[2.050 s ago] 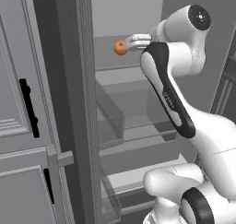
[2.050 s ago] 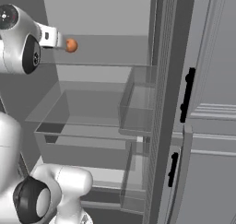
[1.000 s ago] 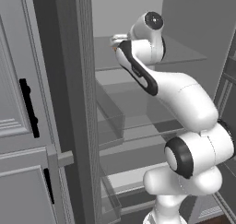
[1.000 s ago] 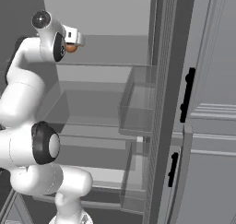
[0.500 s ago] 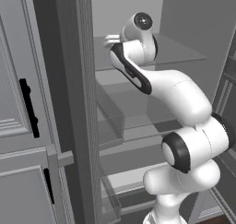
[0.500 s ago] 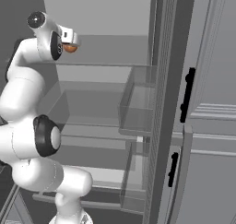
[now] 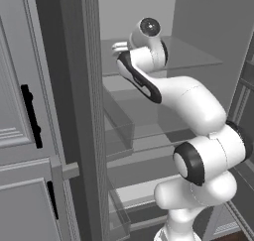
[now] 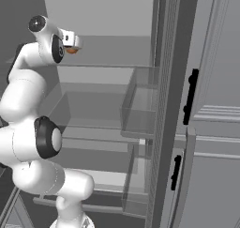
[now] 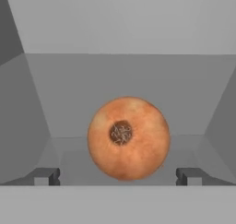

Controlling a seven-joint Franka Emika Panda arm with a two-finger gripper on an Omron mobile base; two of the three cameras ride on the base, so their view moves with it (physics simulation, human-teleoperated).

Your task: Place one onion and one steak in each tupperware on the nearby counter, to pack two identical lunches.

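A round orange-brown onion point(image 9: 128, 138) lies on the fridge's upper glass shelf point(image 7: 198, 56), its dark root end facing the hand camera. My gripper point(image 9: 118, 176) is open, and its two dark fingertips point(image 9: 47, 175) stand wide on either side of the onion without touching it. From the right base view, the onion point(image 8: 71, 50) peeks out just under the white hand point(image 8: 74, 40). In the left base view the hand point(image 7: 119, 47) covers the onion. The counter is out of view.
The fridge stands open, with a clear drawer point(image 8: 140, 110) and lower glass shelves point(image 7: 149, 131) below the arm. The grey door with black handles point(image 8: 190, 98) is at the right, and a panelled door point(image 7: 30, 116) at the left.
The arm has reached deeper into the fridge, bringing the hand in against the onion on the upper shelf. The onion itself has stayed in place, and the hand now covers it from the left.
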